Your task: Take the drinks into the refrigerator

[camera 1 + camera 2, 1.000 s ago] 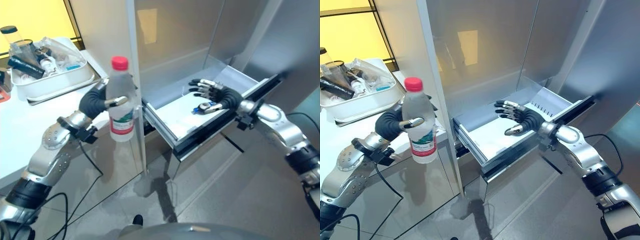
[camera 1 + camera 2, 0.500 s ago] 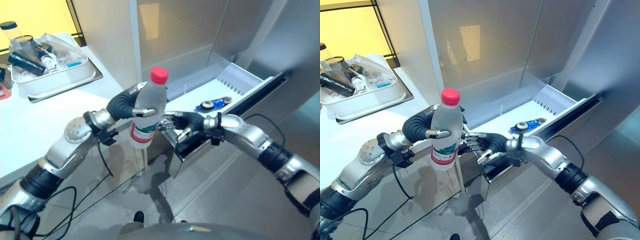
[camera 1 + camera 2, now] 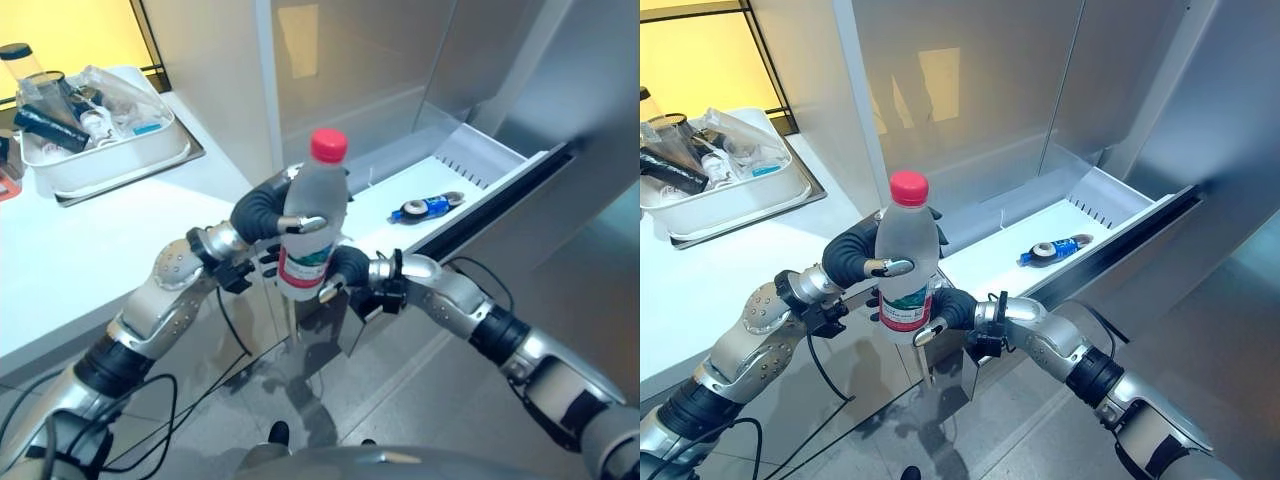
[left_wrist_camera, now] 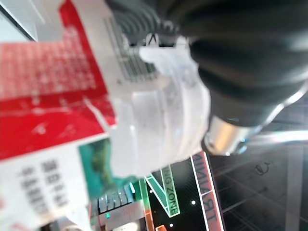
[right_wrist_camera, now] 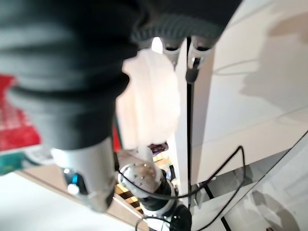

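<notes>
1. Setting: grey tiled floor [image 3: 420, 400] in front of a tall stainless-steel refrigerator [image 3: 980, 90]; its white pull-out drawer [image 3: 1080, 215] stands open toward 4 o'clock. A white countertop [image 3: 80, 250] runs along the 9 o'clock side.
2. Task item: clear plastic water bottle with pink-red cap and red-and-green label [image 3: 312, 225], upright, in mid-air in front of the near corner of the drawer, not inside it.
3. Left hand [image 3: 265, 212]: wrapped around the bottle's mid-body from the 9 o'clock side, thumb tip lying across the front of the bottle above the label. Grasp firm.
4. Right hand [image 3: 950, 308]: at the bottle's lower part, coming in from 4 o'clock, cover just beside the label. One finger shows against the bottle's base; the rest reach behind the bottle, and the hand is not gripping yet.
5. Inside the drawer: small blue-wrapped item lying flat [image 3: 425, 207], toward the 2 o'clock end, well apart from the bottle.
6. On the countertop at 10 o'clock: white rectangular plastic tub [image 3: 110, 160] holding clear wrappers and dark containers, contents not individually readable.
</notes>
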